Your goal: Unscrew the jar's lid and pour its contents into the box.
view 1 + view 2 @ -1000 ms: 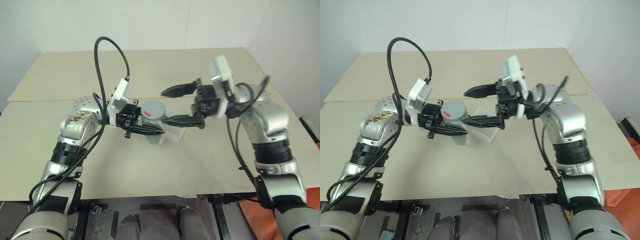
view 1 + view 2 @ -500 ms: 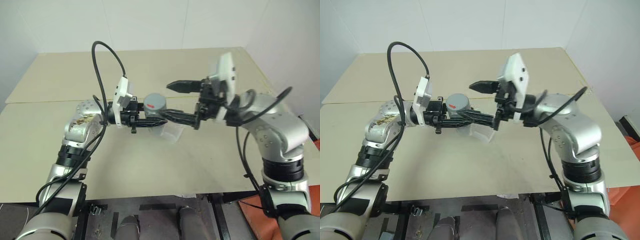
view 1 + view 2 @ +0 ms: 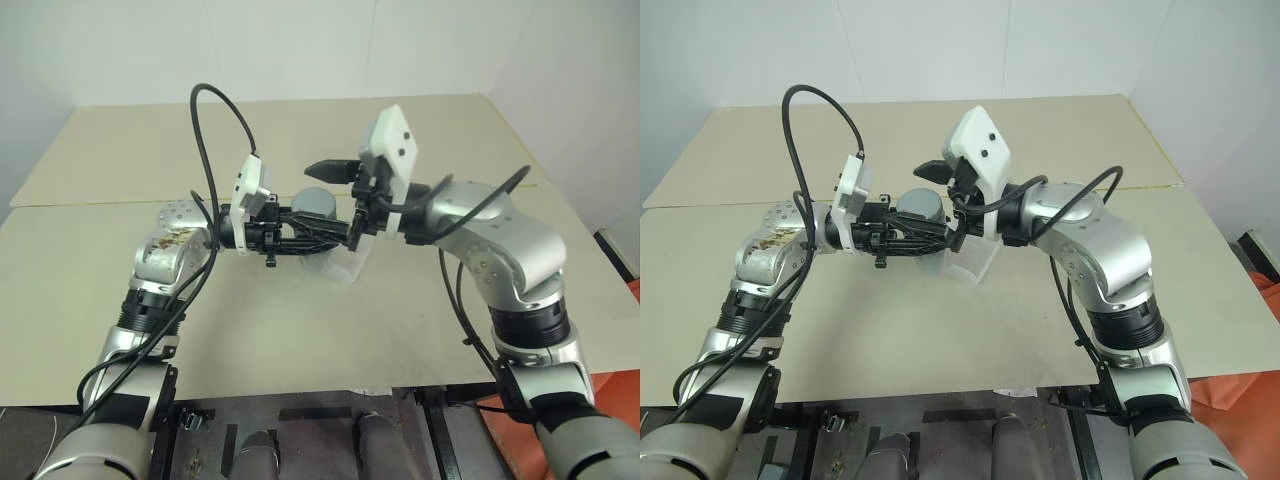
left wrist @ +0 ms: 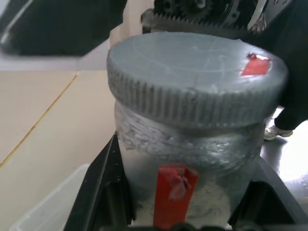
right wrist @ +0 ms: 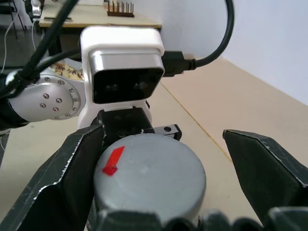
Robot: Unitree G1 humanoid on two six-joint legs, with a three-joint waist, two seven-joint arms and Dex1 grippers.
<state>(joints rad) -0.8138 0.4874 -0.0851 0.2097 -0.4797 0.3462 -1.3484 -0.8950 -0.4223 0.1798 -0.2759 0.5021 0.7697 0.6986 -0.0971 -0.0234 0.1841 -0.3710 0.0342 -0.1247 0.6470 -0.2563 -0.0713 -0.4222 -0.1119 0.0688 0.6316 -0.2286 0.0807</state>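
My left gripper (image 3: 312, 236) is shut on the jar (image 4: 179, 159), a silvery cylinder with a red and white label, and holds it upright above the table. The grey ribbed lid (image 4: 192, 79) sits on the jar and carries a small red mark. Open, my right gripper (image 5: 168, 168) reaches in from the right. Its fingers (image 5: 72, 178) stand on either side of the lid (image 5: 150, 169) with gaps between. The box (image 3: 346, 263), a clear shallow tray, lies on the table just below and to the right of the jar. The contents are hidden inside the jar.
The beige table (image 3: 300, 320) spreads wide around the box, with a seam (image 3: 90, 200) running across it behind the arms. A black cable (image 3: 205, 130) loops up from my left wrist. White walls stand behind the table's far edge.
My right gripper has swung left toward the jar, and its open fingers now flank the lid. The left gripper still holds the jar in about the same place.
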